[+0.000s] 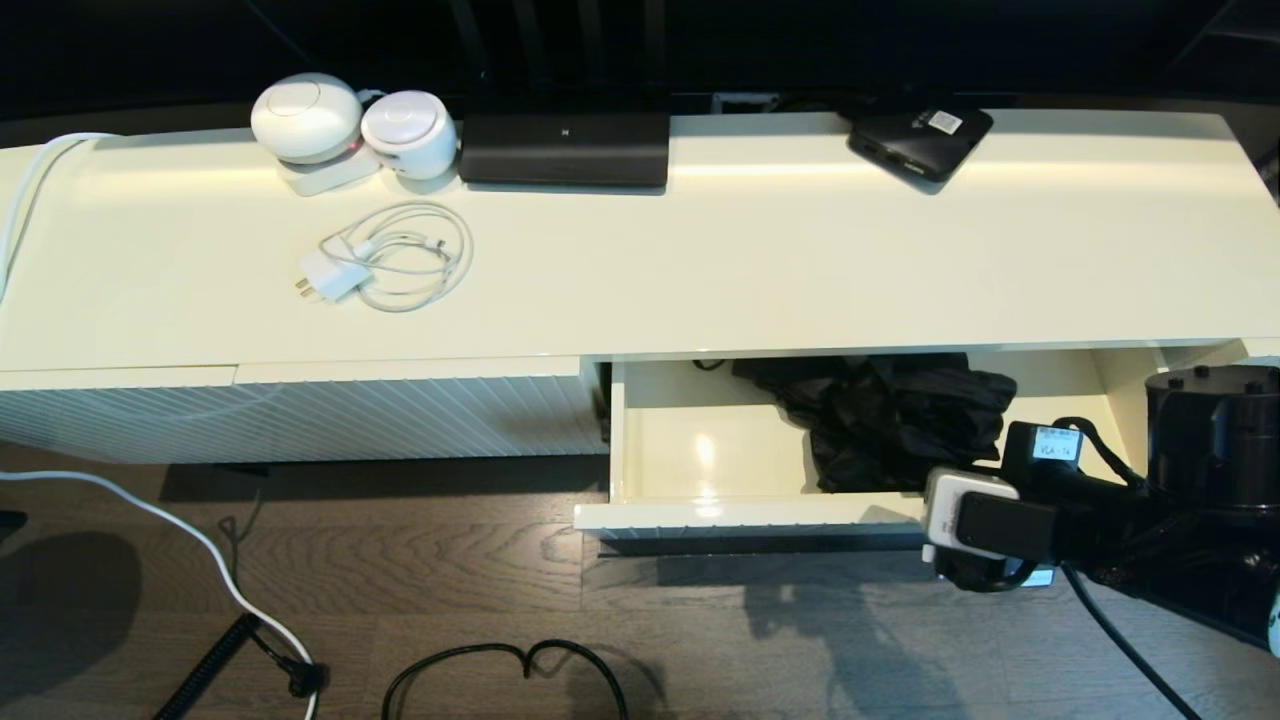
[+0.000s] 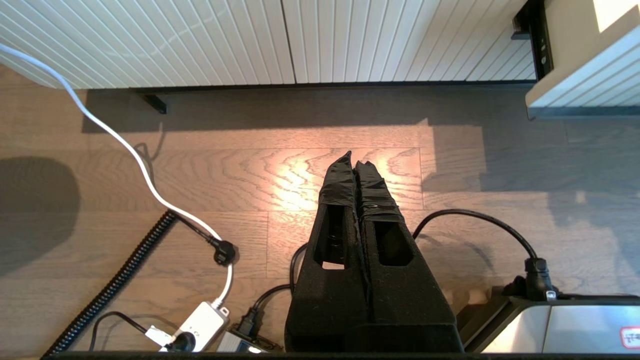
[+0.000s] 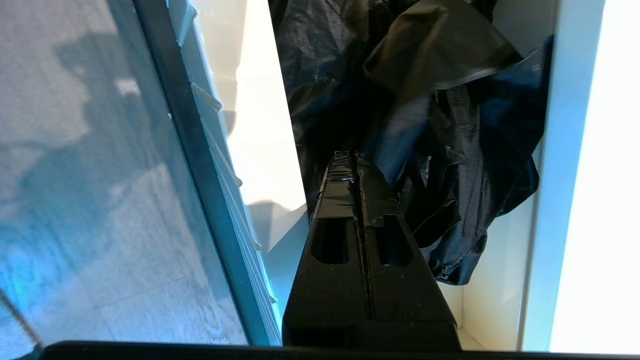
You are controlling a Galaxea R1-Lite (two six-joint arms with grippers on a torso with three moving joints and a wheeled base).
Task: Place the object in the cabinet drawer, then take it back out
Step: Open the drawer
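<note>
The cabinet drawer (image 1: 690, 455) stands pulled out, its ribbed front (image 1: 740, 517) toward me and its glossy cream floor bare on the left. The black folding umbrella (image 1: 890, 415) lies rumpled in the right half, partly under the cabinet top. My right arm's wrist (image 1: 985, 525) hangs over the drawer's front right corner. In the right wrist view my right gripper (image 3: 354, 157) is shut with nothing between its fingers, tips just above the umbrella fabric (image 3: 450, 125), beside the drawer front (image 3: 200, 150). My left gripper (image 2: 356, 161) is shut and empty over the wooden floor, away from the drawer (image 2: 585, 75).
On the cabinet top (image 1: 760, 260) sit two white round devices (image 1: 350, 125), a white charger with coiled cable (image 1: 385, 260), a long black box (image 1: 565, 148) and a flat black box with a white label (image 1: 920, 138). A handle-less ribbed panel (image 1: 300, 415) is left of the drawer. Cables (image 1: 500, 665) cross the floor.
</note>
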